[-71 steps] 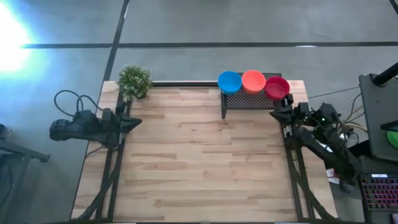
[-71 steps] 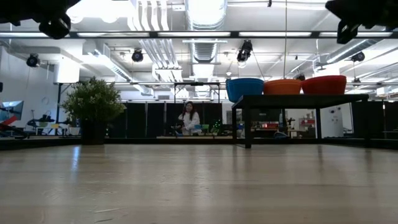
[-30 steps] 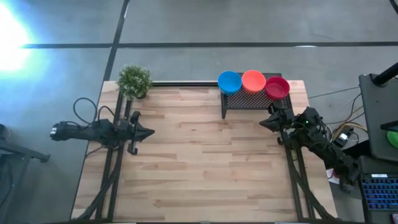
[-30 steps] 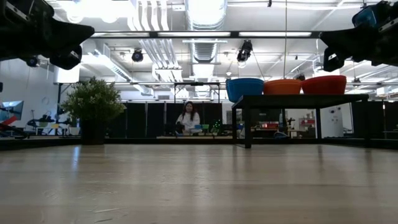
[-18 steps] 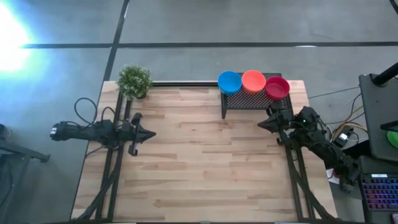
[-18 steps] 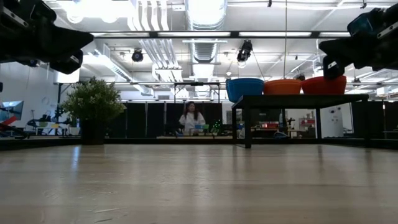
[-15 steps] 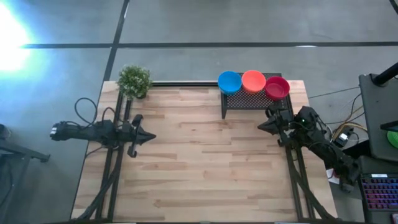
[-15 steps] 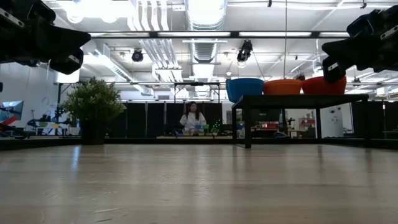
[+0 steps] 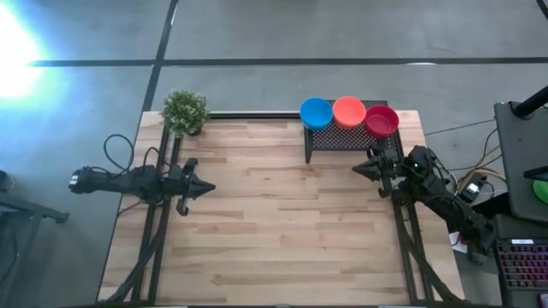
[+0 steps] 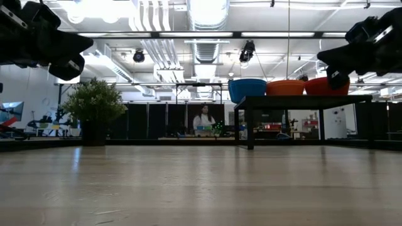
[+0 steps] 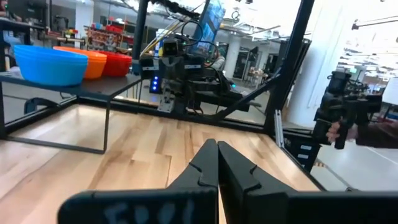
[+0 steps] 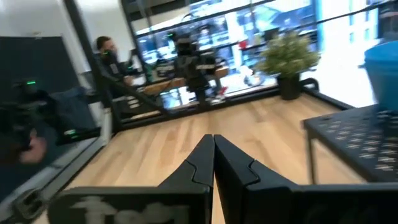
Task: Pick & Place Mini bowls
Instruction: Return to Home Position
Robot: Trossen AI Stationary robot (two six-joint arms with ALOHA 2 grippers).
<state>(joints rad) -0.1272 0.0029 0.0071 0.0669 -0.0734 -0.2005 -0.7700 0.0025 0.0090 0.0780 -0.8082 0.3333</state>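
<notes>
Three mini bowls show in a row on top of a black rack [image 9: 341, 139], which stands on the wooden surface [image 9: 274, 222]. The blue bowl [image 9: 316, 112] sits at the rack's left end, the orange bowl [image 9: 348, 110] in the middle and the red bowl [image 9: 381, 121] at the right end. Their rims are close together. Whether more bowls are nested under any of them I cannot tell.

The right arm [image 9: 428, 184] reaches in beside the rack's right end. The right jaws are pressed together with nothing between them. They hang just in front of the rack's right end, near the red bowl but apart from it, with the tip pointing across the front of the rack. In the low view they are in the air, slightly higher than the rack's top.

The left arm [image 9: 137, 180] lies well to the left of the rack and nearer the front. The left jaws are also pressed together and empty, pointing toward the rack's side of the surface and far from all three bowls.

A small potted plant [image 9: 185, 111] stands well to the left of the rack, in line with it. In the low view, a person [image 10: 203, 119] shows in the room beyond, to the left of the rack's leg
</notes>
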